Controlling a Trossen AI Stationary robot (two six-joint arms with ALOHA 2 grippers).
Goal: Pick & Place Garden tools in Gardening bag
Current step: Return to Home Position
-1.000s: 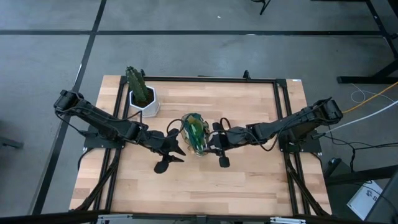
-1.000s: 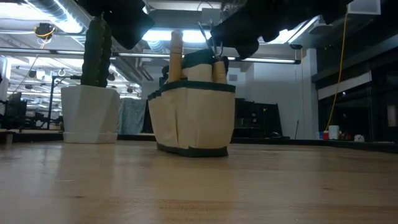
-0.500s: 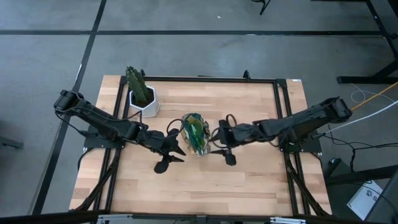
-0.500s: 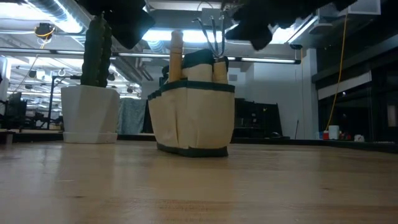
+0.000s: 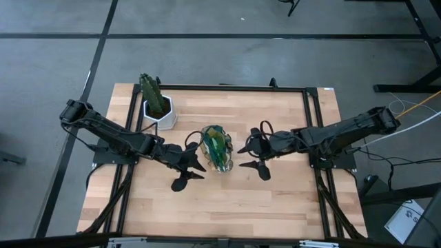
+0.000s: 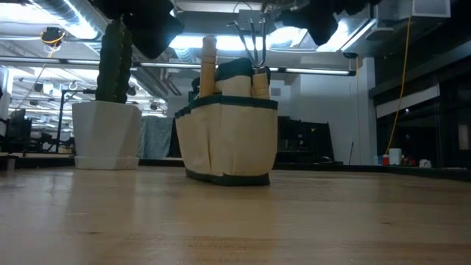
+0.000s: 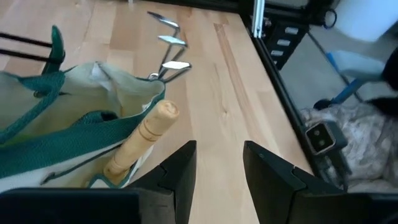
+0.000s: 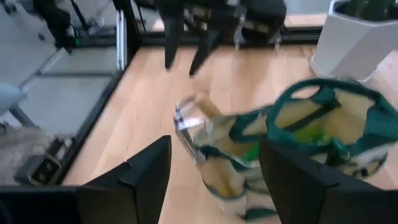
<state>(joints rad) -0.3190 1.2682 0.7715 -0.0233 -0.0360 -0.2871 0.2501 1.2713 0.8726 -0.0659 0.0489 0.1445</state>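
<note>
Just left of the bag (image 5: 217, 148), the left claw (image 5: 187, 169) hangs with its two fingers spread partway and nothing between them; the left wrist view shows only bare wood through the gap. Just right of the bag, the right claw (image 5: 253, 159) is likewise spread apart and empty, clear of the fabric. Between the two claws the one bag stands upright near the middle of the table (image 5: 275, 200). Two wooden handles (image 6: 208, 66) stick up out of it, and one rake (image 7: 174, 65) shows three bent metal prongs above the rim. Something green sits inside, too unclear to name. One potted cactus (image 5: 157, 103) stands well apart, near a table corner on the left arm's side
</note>
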